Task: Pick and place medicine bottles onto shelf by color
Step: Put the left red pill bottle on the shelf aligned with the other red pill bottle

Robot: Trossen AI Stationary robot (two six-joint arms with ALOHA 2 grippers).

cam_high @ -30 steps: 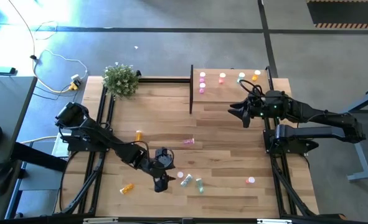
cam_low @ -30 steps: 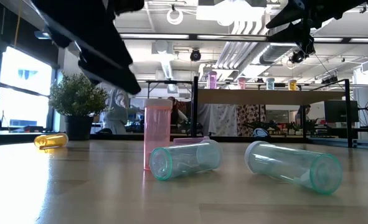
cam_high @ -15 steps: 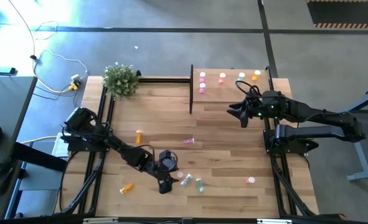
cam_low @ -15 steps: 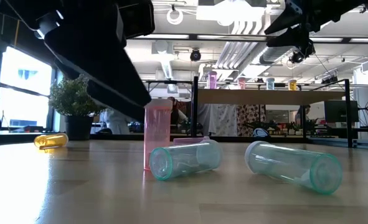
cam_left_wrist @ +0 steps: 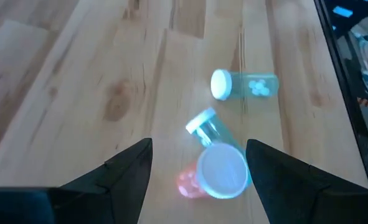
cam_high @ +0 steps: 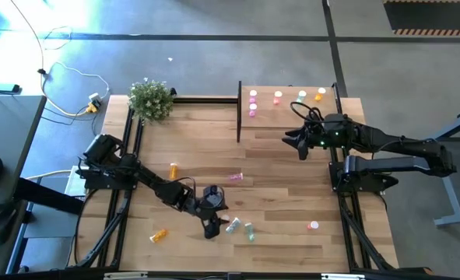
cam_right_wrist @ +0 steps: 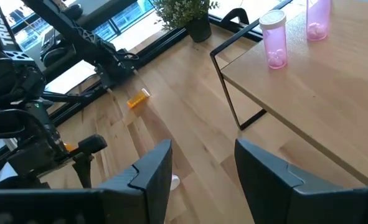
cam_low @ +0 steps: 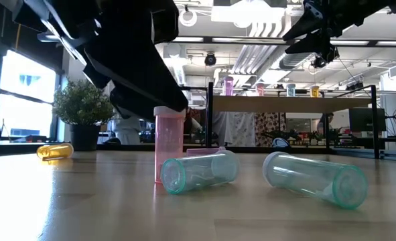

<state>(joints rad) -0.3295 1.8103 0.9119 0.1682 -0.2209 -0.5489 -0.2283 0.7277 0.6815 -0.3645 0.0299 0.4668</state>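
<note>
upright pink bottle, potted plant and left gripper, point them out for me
upright pink bottle [cam_low: 170, 144], low view, middle of its body
potted plant [cam_high: 150, 99], high view, centre of its leaves
left gripper [cam_left_wrist: 199, 163], left wrist view, midway between its open fingertips

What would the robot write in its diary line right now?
left gripper: open above upright pink bottle | green bottles lying beside it | right gripper: open, by shelf

L gripper [cam_high: 212, 225] now closer over upright pink bottle [cam_low: 169, 143].
</note>
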